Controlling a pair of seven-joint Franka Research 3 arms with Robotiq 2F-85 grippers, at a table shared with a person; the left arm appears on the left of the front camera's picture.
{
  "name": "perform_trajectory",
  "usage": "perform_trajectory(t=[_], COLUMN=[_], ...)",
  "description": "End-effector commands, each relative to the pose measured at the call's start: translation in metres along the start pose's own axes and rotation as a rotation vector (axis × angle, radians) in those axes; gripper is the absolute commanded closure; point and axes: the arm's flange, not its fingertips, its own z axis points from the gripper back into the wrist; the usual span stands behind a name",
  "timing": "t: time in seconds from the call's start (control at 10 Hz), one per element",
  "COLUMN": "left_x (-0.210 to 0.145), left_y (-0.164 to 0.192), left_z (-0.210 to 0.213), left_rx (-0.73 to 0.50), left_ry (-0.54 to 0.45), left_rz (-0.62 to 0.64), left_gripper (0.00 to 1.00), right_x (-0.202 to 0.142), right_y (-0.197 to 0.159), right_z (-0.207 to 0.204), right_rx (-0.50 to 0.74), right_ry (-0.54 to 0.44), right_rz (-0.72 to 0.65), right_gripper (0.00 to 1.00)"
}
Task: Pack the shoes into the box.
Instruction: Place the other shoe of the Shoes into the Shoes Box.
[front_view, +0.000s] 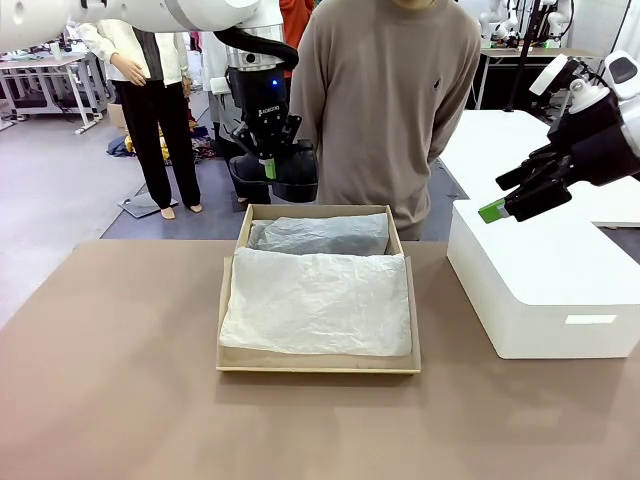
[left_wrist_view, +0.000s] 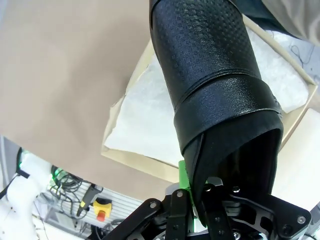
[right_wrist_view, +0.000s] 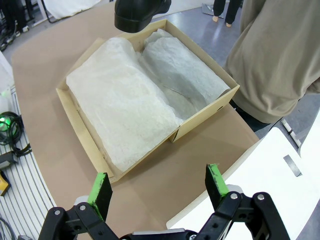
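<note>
My left gripper (front_view: 268, 170) is shut on a glossy black shoe (front_view: 286, 182) and holds it in the air above the tan box (front_view: 318, 366). In the left wrist view the shoe (left_wrist_view: 215, 75) hangs over the box (left_wrist_view: 116, 111), with one green pad (left_wrist_view: 183, 175) against its rim. White tissue paper (front_view: 315, 300) lines the box. Above the white block at the right, my right gripper (front_view: 503, 207) is open with nothing in it; its view (right_wrist_view: 158, 187) looks down on the box (right_wrist_view: 200, 120) and the shoe (right_wrist_view: 140, 12).
A large glossy white block (front_view: 540, 290) stands to the right of the box, close beside it. A person (front_view: 385, 100) in a beige sweater stands at the far edge, right behind the box. Bare brown tabletop (front_view: 110, 380) lies to the left and in front.
</note>
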Motion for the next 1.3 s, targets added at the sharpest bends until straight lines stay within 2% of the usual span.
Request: perform_trajectory(t=[0.0,0.2,0.4,0.8,1.2], left_x=[0.000,-0.025,-0.053,-0.090,-0.100], left_y=[0.000,-0.014,-0.029,-0.070,-0.103], left_z=[0.000,0.003,0.005,-0.017,-0.040], left_rx=[0.000,-0.043,-0.055,-0.016,-0.038], left_ry=[0.000,-0.037,-0.030,-0.107,-0.054], left_rz=[0.000,0.192,0.418,0.644,0.646], left_gripper=[1.00,1.00,1.00,1.00,1.00], right_x=[0.000,0.000,0.000,0.000,0.000], right_y=[-0.001,-0.001,-0.001,-0.001,-0.001], right_z=[0.000,0.000,0.000,0.000,0.000], right_rx=[0.009,0.009,0.009,0.009,0.009], right_ry=[-0.013,-0.013,-0.013,-0.013,-0.013], right_rz=[-0.001,-0.001,-0.001,-0.001,-0.001], right_gripper=[0.00,0.00,0.00,0.00,0.00])
